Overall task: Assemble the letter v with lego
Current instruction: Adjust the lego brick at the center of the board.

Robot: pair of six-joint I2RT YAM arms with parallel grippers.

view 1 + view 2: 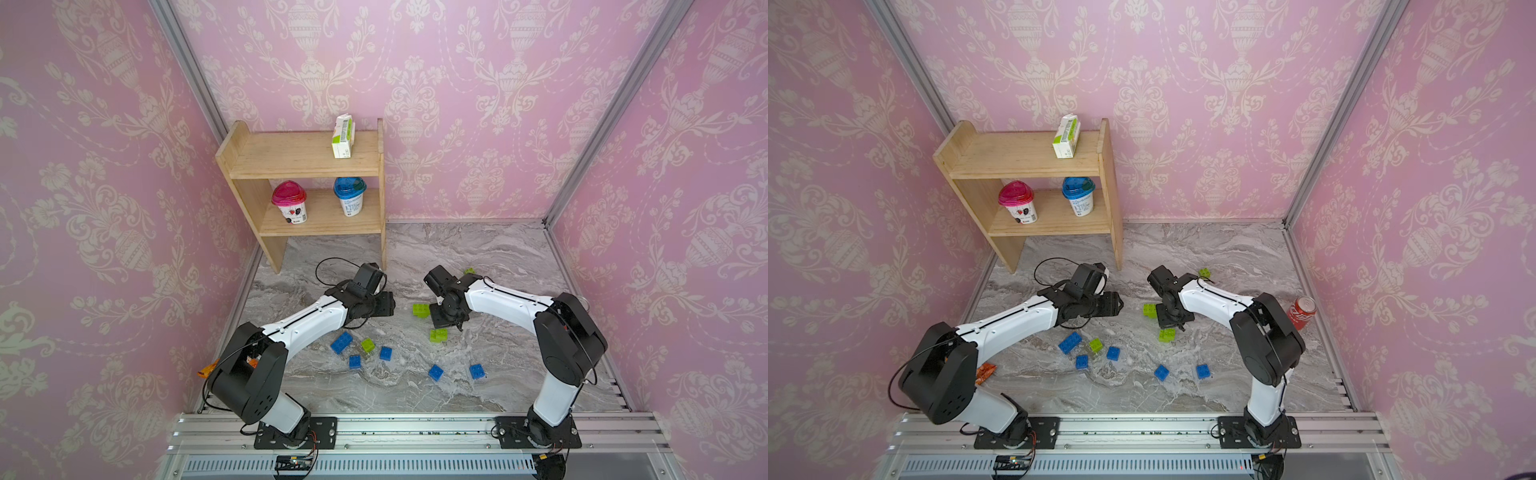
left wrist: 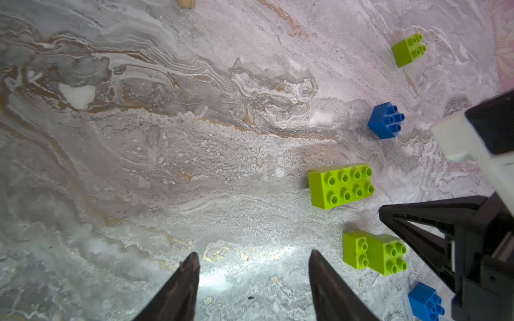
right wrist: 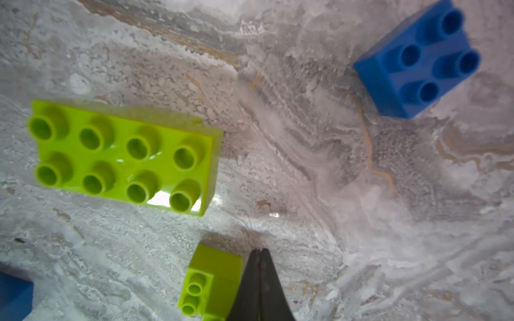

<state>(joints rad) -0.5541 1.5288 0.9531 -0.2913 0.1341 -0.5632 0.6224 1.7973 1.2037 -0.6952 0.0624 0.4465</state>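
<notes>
On the grey marbled tabletop (image 3: 333,194), the right gripper (image 3: 260,253), tips pressed together and empty, sits just beside a small lime-green studded plastic lego brick (image 3: 214,278), the left gripper (image 2: 253,258) part-spread and empty; such light, rigid, slick bricks likely want pinching across flat side walls.

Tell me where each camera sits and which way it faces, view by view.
Top views: a stereo pair high over the front rail, facing down and toward the back wall; both show the left arm, right arm, shelf and tabletop.
Left wrist: on the left arm, facing down at the tabletop; its left pincer shows, fingertips apart, empty.
Right wrist: on the right arm, close over the tabletop; its right pincer shows, shut.
Shared: both wrist views show the long green brick.
</notes>
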